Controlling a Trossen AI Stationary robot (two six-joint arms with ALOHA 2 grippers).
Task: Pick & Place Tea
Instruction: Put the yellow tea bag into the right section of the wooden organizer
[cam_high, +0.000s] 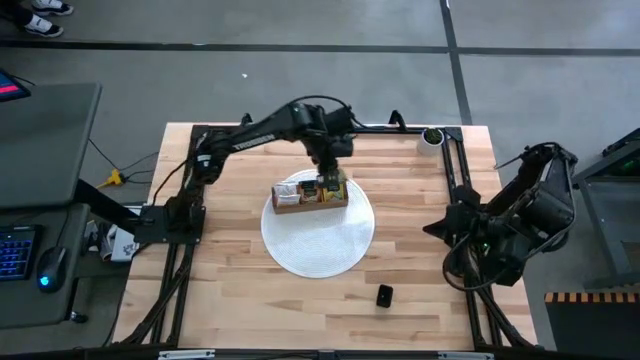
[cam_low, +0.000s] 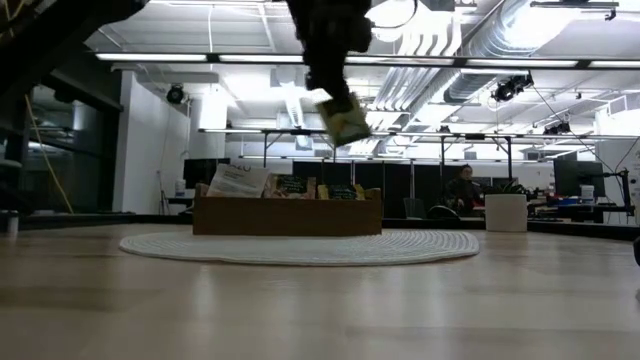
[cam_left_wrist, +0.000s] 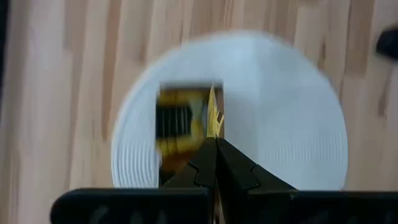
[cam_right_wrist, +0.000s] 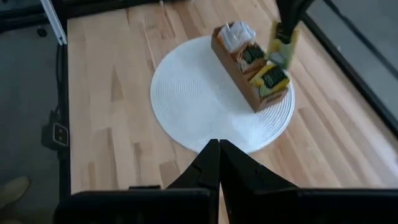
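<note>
The wooden table (cam_high: 230, 300) carries a round white mat (cam_high: 318, 245) near its middle; on the mat's far part sits a wooden box (cam_high: 310, 204) with three compartments, already holding tea packets (cam_right_wrist: 268, 77) in green, yellow and white; a small black object (cam_high: 384, 295) lies on bare wood nearer the right arm. The left gripper (cam_low: 340, 105) hangs above the box, clear of it in the low view, clenched on one packet (cam_low: 347, 122) that dangles from its tips; it looks green and yellow, though blur makes the colour uncertain. The right gripper (cam_right_wrist: 218, 146) waits folded back at the table's right edge, closed on nothing.

The grip appears to hold only an edge of the packet, so it could swing or slip during travel and drop onto the mat instead of a compartment; lowering off-centre could catch the box wall or crumple packets already standing inside; a thin packet may also cling to one finger on release.
</note>
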